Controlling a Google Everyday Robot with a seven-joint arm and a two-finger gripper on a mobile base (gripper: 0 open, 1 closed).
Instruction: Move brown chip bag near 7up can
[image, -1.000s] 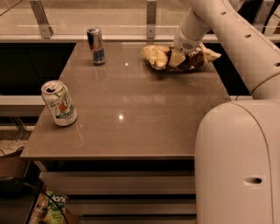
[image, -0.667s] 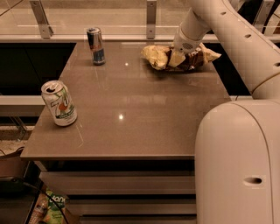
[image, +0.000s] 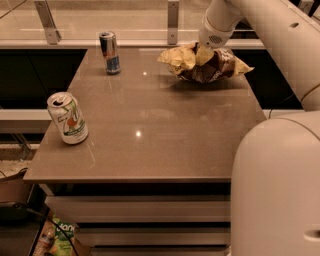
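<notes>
The brown chip bag (image: 212, 69), crinkled with pale yellow ends, is at the far right of the table. It hangs bunched up just above the surface, with its shadow under it. My gripper (image: 203, 51) comes down from the upper right and is shut on the bag's top fold; the fingertips are buried in the foil. The 7up can (image: 68, 118), white with green and orange marks, stands slightly tilted near the table's front left corner, far from the bag.
A slim blue-and-silver can (image: 110, 52) stands at the back left of the table (image: 150, 145). A glass rail with metal posts (image: 173, 20) runs behind the table. My white arm and base (image: 277, 180) fill the right side. Clutter lies on the floor at lower left.
The bag has bunched up and risen slightly off the table in my gripper, shifting a little to the left. The cans have not moved.
</notes>
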